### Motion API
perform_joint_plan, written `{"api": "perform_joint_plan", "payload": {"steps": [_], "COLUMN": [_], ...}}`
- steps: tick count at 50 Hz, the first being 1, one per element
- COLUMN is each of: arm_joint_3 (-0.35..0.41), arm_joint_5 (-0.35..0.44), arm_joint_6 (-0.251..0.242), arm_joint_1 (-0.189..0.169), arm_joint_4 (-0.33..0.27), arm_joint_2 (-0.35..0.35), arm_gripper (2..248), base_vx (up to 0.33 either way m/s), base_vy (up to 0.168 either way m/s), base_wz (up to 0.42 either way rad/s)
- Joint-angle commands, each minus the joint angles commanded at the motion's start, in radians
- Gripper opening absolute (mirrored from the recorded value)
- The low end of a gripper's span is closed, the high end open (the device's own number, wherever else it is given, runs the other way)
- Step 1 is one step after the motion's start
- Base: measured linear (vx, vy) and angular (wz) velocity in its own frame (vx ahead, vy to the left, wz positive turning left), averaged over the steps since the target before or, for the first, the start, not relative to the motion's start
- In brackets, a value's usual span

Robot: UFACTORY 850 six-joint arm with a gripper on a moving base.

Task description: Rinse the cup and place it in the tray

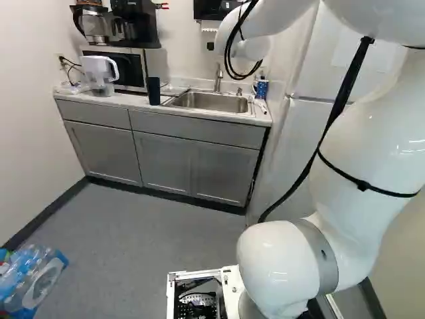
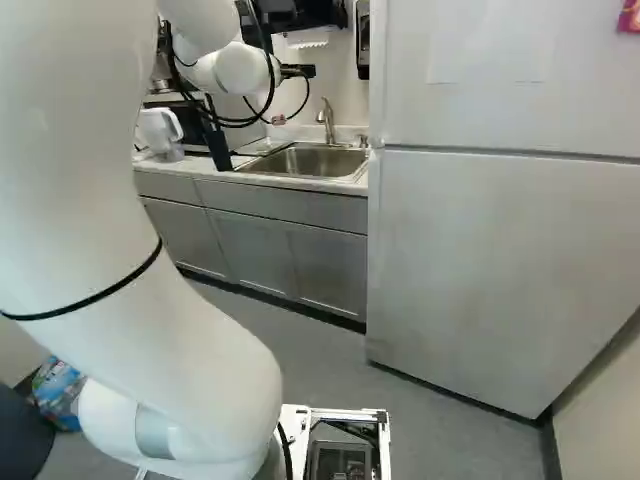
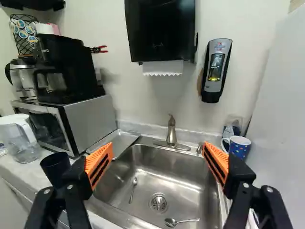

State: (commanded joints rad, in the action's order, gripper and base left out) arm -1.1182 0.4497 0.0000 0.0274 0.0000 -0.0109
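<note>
Pointing our spread pincer (image 2: 298, 71) at the sink (image 3: 159, 180), we see a dark cup (image 3: 55, 167) left, a blue mug (image 3: 240, 148) right.

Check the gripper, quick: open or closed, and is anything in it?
Gripper: open, its two fingers wide apart, holding nothing.

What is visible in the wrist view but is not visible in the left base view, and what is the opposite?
Only the wrist view: one spoon and another spoon in the sink, the drain and the wall dispenser.

Only the left base view: the floor and the bundle of bottles.

Both: the sink, faucet, dark cup, blue mug, white pitcher, microwave and coffee machine.
</note>
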Motion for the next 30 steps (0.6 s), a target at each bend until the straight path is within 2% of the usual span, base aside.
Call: {"api": "perform_joint_plan", "payload": {"steps": [11,30], "arm_joint_3": [0.000,0.000], "arm_joint_5": [0.000,0.000], "arm_joint_6": [0.000,0.000], "arm_joint_1": [0.000,0.000], "arm_joint_4": [0.000,0.000], "arm_joint_2": [0.000,0.000], "arm_gripper": [247,247], "base_vx": [0.121,0.113], "base_vy": [0.026,0.002], "base_wz": [0.114,0.002]}}
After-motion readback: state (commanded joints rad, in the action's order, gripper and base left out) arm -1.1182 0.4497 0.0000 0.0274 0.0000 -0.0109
